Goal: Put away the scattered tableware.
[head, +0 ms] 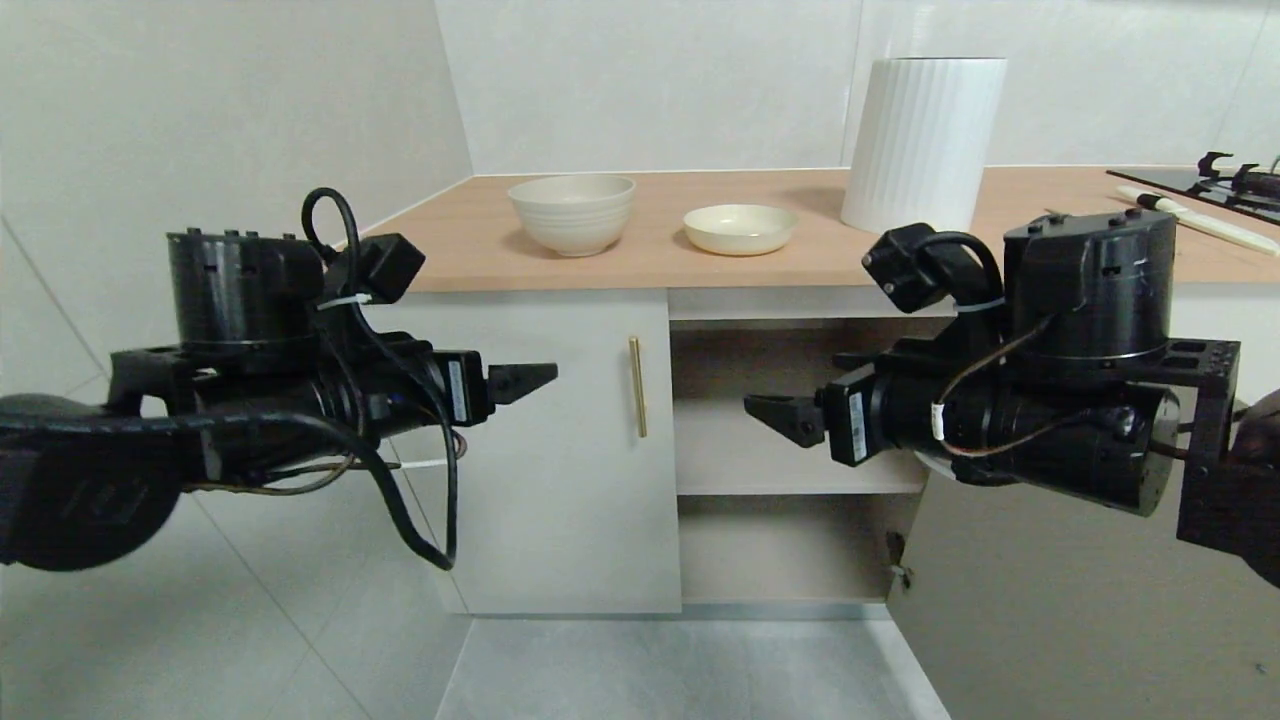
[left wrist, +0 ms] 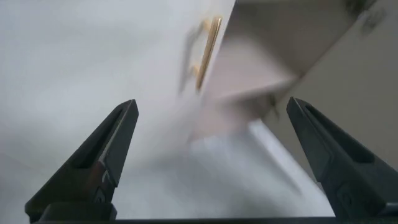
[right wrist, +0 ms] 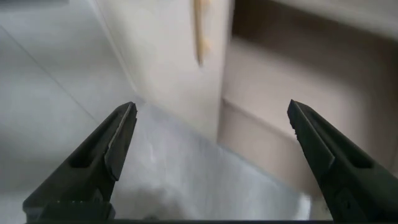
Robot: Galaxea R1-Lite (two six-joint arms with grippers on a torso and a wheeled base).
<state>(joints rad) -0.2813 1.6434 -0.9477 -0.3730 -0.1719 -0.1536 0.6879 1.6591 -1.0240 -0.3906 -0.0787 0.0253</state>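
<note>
My left gripper (head: 520,380) hangs at the middle left of the head view, in front of the closed cabinet door (head: 560,480), pointing toward the centre of the frame. In the left wrist view, my left gripper (left wrist: 211,104) has its fingers spread wide and empty. The door's gold handle (left wrist: 208,50) shows in the upper middle beyond them.

My right gripper (head: 770,412) hangs at the middle right of the head view, pointing back toward the left one, with its tip in front of the open cabinet compartment. The two tips are well apart, and the handle (head: 637,400) stands between them in the picture. In the right wrist view, my right gripper (right wrist: 211,106) is also spread wide and empty, with the handle (right wrist: 200,31) at the top centre and the shelf (right wrist: 292,74) at the upper right.

The tableware sits higher in the frame than both grippers, on the desk (head: 470,250). A cream bowl (head: 572,212) stands at upper centre-left. A shallow cream dish (head: 740,228) sits near it on the right, not touching. A tall white ribbed container (head: 922,140) stands upright near the dish, farther right. In the far upper right corner are a stove (head: 1235,185) and a pale-handled utensil (head: 1200,222) lying on the desk.

Below the desk, the open compartment has one shelf (head: 795,455). Its open door (head: 1040,620) fills the lower right. The grey floor (head: 690,670) runs along the bottom.
</note>
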